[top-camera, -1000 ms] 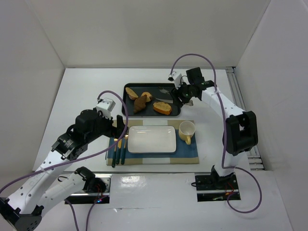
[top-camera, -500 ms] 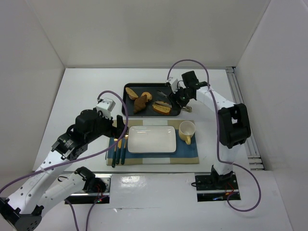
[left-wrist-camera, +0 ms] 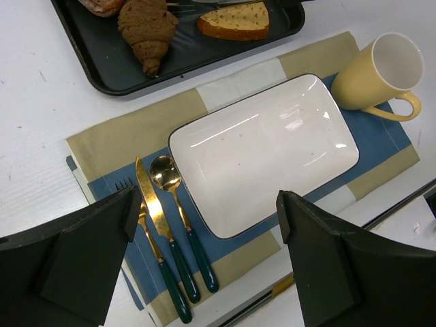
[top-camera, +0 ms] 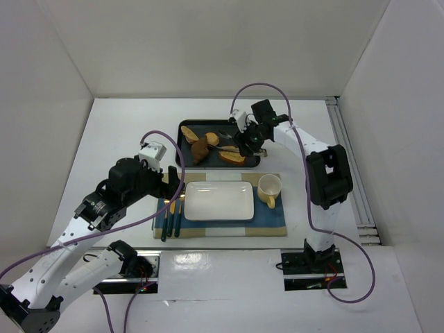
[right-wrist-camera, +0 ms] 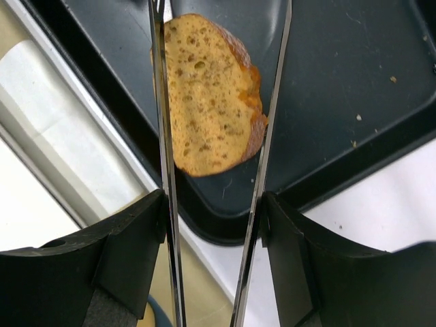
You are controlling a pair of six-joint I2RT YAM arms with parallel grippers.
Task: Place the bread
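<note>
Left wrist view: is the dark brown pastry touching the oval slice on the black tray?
Apart. The left wrist view shows a strip of bare black tray between the dark brown pastry and the oval slice.

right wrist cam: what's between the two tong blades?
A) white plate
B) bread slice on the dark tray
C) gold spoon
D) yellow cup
B: the two blades of the tongs run down either side of an orange-crusted bread slice that lies flat on the dark tray.
</note>
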